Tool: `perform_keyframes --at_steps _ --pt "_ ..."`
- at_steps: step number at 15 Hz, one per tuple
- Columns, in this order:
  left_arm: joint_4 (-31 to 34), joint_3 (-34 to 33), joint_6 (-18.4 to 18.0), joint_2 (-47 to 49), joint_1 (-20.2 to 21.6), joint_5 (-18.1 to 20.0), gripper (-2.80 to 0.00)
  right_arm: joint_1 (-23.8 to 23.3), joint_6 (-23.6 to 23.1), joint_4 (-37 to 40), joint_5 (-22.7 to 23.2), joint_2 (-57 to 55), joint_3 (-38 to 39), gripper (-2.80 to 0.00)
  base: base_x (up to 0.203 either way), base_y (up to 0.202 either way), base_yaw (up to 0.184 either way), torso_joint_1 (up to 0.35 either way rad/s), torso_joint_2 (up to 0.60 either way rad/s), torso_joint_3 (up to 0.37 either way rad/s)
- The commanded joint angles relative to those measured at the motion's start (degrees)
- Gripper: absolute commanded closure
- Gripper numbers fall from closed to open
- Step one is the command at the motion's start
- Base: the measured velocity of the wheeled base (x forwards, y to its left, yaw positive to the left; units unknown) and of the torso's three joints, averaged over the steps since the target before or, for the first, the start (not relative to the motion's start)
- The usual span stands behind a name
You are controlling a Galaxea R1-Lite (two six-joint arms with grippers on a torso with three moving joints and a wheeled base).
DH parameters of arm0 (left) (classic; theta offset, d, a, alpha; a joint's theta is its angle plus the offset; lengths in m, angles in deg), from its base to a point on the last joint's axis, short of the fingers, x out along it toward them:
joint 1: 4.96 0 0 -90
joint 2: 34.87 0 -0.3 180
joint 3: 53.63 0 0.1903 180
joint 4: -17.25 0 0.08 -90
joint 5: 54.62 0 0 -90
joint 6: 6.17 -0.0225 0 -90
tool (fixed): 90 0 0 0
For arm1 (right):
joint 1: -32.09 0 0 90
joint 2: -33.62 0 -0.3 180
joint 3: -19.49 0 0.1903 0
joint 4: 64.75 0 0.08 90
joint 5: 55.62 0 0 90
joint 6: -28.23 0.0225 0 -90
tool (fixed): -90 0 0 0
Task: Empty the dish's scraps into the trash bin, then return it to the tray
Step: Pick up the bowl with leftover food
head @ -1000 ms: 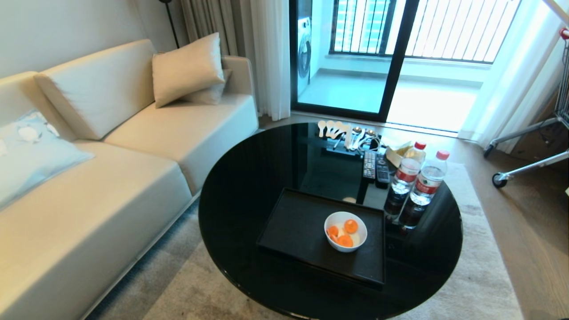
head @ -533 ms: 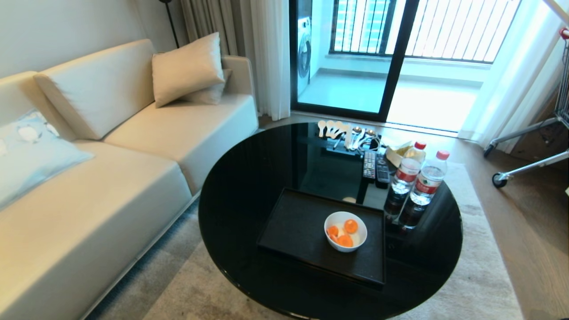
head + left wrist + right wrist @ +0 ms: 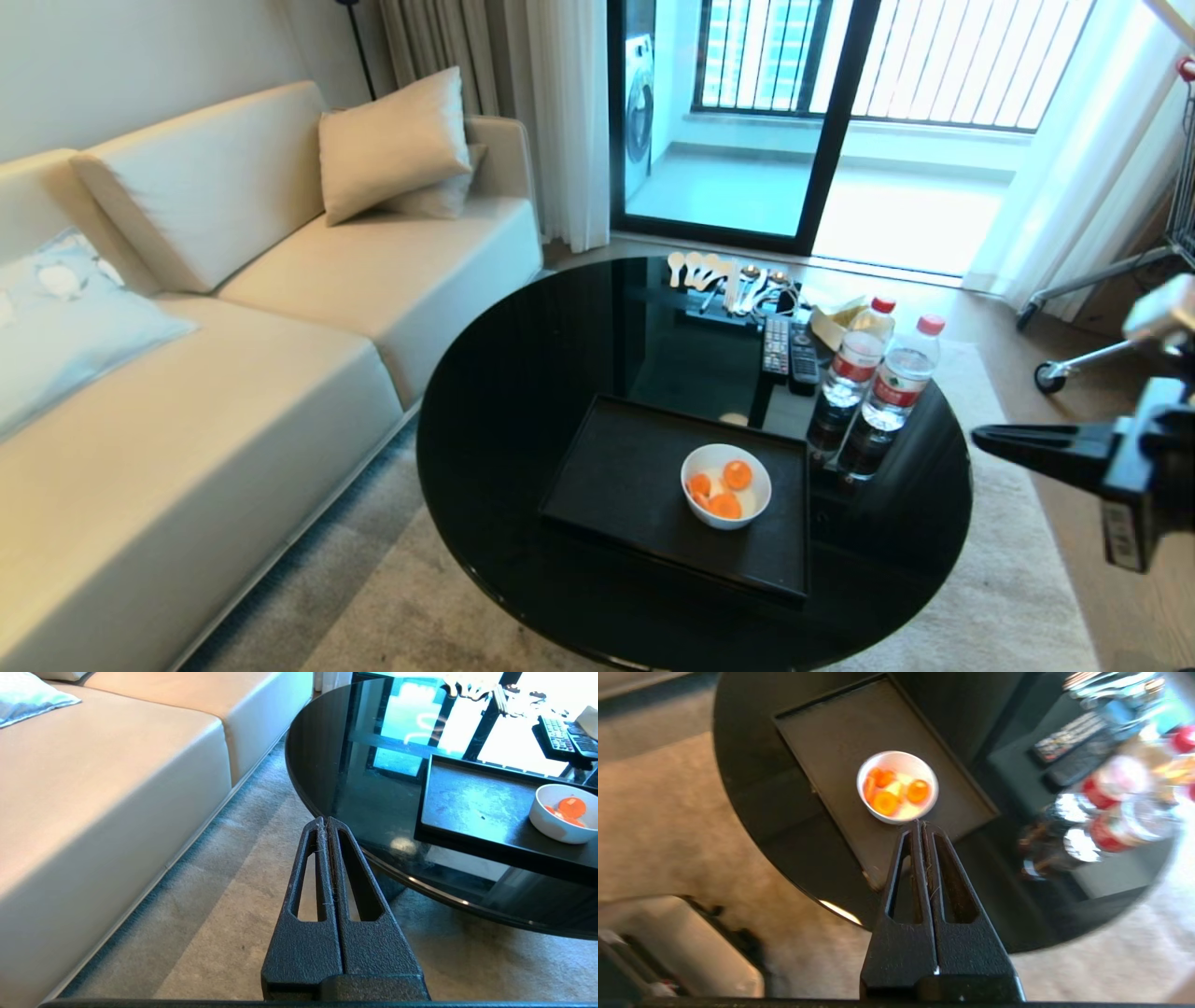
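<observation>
Two black grippers show, both with their jaws pressed together and nothing between them. The right gripper (image 3: 980, 435) enters the head view at the right edge, its closed tip pointing toward frame left, level with the lower part of the two water bottles (image 3: 878, 392) and apart from them. In the right wrist view the right gripper's tip sits in the picture just at the rim of the dish (image 3: 897, 786); whether it hangs high above or close cannot be told from that view. The left gripper (image 3: 325, 820) appears only in its own wrist view, in the lower centre of the frame over the grey carpet (image 3: 224, 933), near the edge of the round black glass table (image 3: 523, 401) and beside the beige sofa (image 3: 187, 420).

The dish is a small white bowl standing upright in the right part of the black tray (image 3: 625, 485), which lies on the table in the lower centre of the head view. The scraps (image 3: 724, 490), orange slices with pale bits, lie inside the bowl. Behind the tray, toward the upper centre, lie two remote controls (image 3: 789, 350) and a cluster of what look like spoons (image 3: 719, 275). The bottles stand just right of the tray's far right corner. The trash bin shows in no view
</observation>
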Motion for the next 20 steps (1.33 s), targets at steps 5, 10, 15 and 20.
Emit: perform_keyframes --at_steps 5,10,15,20 --pt "-0.01 0.0 0.04 0.0 0.0 -0.03 0.0 19.19 39.03 6.03 -19.7 -30.09 -20.39 0.0 0.0 0.0 0.0 0.0 0.0 0.0" --pt "-0.01 0.0 0.04 0.0 0.0 -0.03 0.0 18.54 49.78 17.05 -24.9 -42.73 -31.09 0.0 0.0 0.0 0.0 0.0 0.0 0.0" --pt "-0.01 0.0 0.04 0.0 0.0 -0.03 0.0 13.22 50.15 19.51 -25.1 -46.95 -33.47 -2.8 0.0 0.0 0.0 0.0 0.0 0.0" --pt "-0.01 0.0 0.04 0.0 0.0 -0.03 0.0 11.96 50.12 19.32 -25.13 -51.91 -35.61 -2.8 0.0 0.0 0.0 0.0 0.0 0.0"
